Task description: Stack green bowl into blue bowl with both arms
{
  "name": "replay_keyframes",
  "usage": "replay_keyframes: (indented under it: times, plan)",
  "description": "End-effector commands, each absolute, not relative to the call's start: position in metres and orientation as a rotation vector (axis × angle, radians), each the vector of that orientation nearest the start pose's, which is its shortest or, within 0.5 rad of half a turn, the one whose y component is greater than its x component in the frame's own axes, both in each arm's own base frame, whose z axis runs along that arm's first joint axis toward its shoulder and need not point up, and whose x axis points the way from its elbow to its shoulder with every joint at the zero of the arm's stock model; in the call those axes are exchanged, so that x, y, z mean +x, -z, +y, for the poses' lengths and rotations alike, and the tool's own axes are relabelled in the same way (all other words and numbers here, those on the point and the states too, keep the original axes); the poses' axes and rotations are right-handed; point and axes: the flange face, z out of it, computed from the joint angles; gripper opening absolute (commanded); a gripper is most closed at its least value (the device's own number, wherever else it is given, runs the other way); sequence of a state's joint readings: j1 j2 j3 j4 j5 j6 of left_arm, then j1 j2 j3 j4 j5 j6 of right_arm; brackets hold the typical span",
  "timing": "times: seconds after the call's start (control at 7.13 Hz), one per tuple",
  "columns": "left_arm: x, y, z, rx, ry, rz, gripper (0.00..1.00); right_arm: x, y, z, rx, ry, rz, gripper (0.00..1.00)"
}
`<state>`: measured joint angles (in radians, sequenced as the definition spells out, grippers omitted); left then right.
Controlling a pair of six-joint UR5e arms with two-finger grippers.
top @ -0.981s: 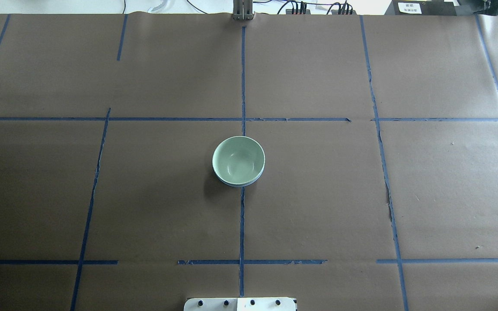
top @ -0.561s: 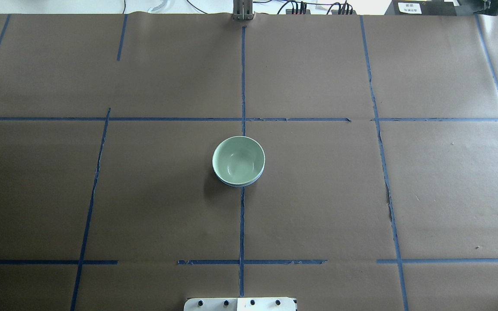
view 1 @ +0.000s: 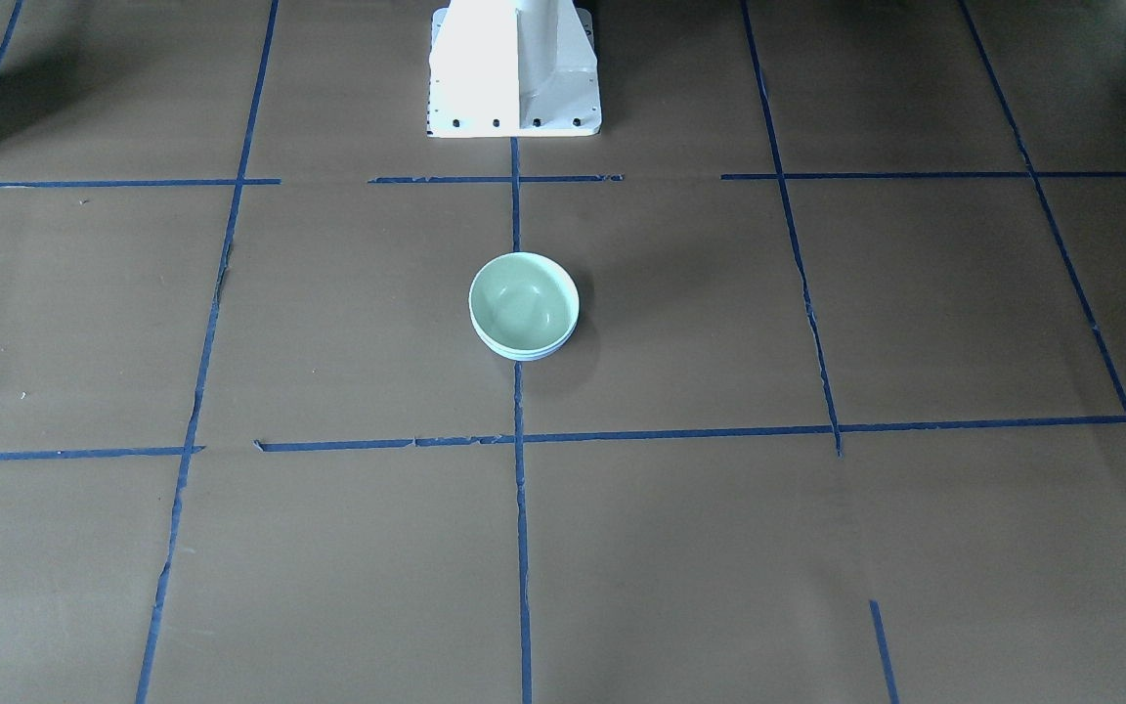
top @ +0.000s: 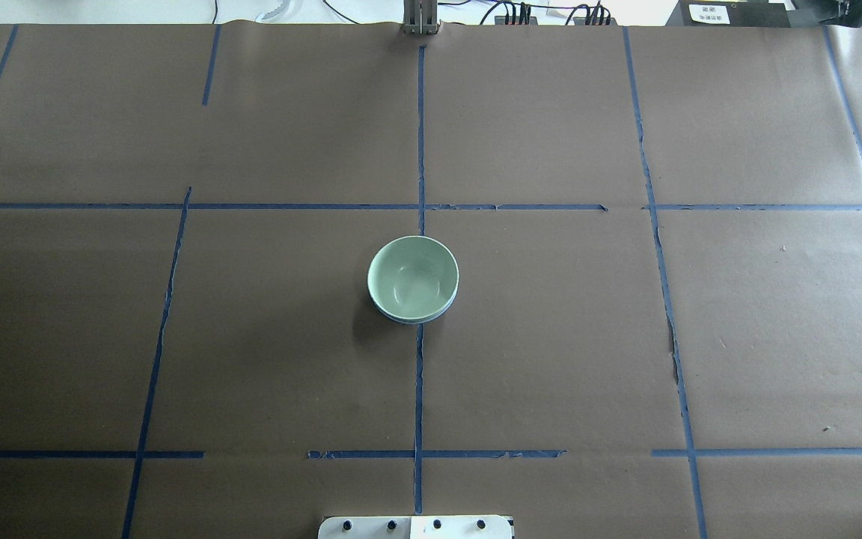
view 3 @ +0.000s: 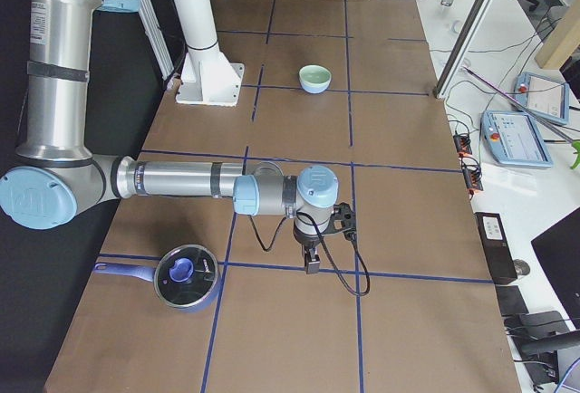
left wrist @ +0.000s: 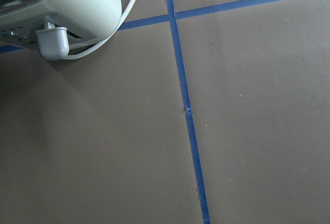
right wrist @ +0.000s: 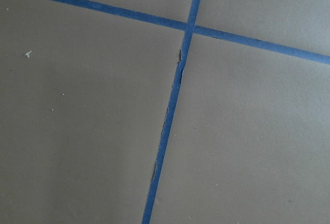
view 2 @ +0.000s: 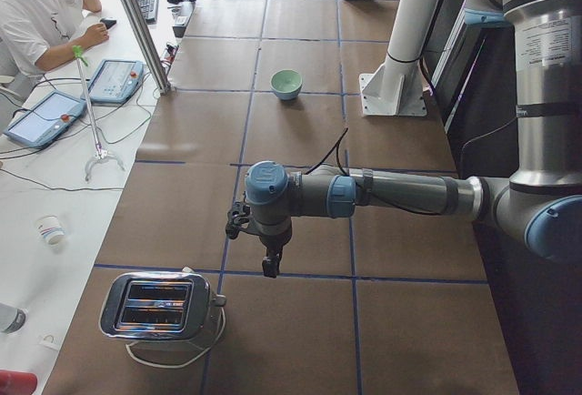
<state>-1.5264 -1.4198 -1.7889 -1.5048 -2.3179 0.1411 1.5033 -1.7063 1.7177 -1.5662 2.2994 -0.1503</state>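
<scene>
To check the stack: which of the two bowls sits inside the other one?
The green bowl is the inner one, with its whole hollow showing. Of the blue bowl only a thin rim shows beneath it.

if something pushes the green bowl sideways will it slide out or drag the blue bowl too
Probably drags both: the green bowl sits deep inside the blue bowl, only a thin blue edge showing. It looks glossy and rigid, so likely slippery to pinch. The low stack should slide on the brown paper, not tip.
</scene>
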Motion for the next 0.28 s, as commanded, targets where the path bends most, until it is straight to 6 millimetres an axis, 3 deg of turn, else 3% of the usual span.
replay_keyframes:
  times: [0.0, 0.14]
  plan:
    - [-0.0458, -0.6252, -0.4344, 0.047, -0.183, 0.745, 1.00, 0.0371, -0.6511, -0.4394, 0.046, 0.213, -0.733, 1.00]
    - [-0.0457, -0.6259, -0.4336, 0.044, -0.182, 0.747, 1.00, 0.0362, -0.6525, -0.4399, 0.043, 0.213, -0.737, 1.00]
